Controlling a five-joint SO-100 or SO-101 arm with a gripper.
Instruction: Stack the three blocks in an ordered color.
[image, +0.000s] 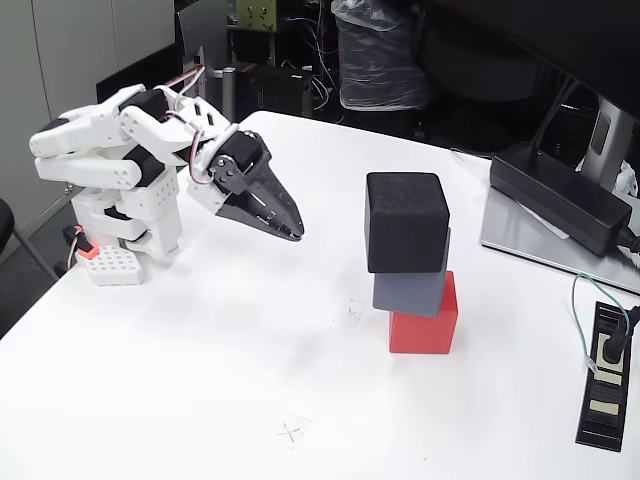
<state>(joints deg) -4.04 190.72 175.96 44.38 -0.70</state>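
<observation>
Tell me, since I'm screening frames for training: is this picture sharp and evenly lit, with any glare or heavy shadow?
Fixed view: sharp, evenly lit; soft shadows under the stack, black block over grey over red; the white table runs bright but without glare spots; the background is dim.

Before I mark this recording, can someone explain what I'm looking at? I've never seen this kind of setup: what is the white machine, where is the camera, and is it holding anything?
The white machine at left is a small robot arm bolted at the edge of a white table. Its dark pointed end is its hand, two fingers that pinch things. The fingers look closed together, hold nothing, and hang well clear of the blocks. The one picture comes from a fixed camera looking down at the table from the front. On the table stands a tower of three cubes: the red block at the bottom, the grey block on it, the black block on top, sitting slightly askew. To the right lie a long black power brick and a power strip.
</observation>
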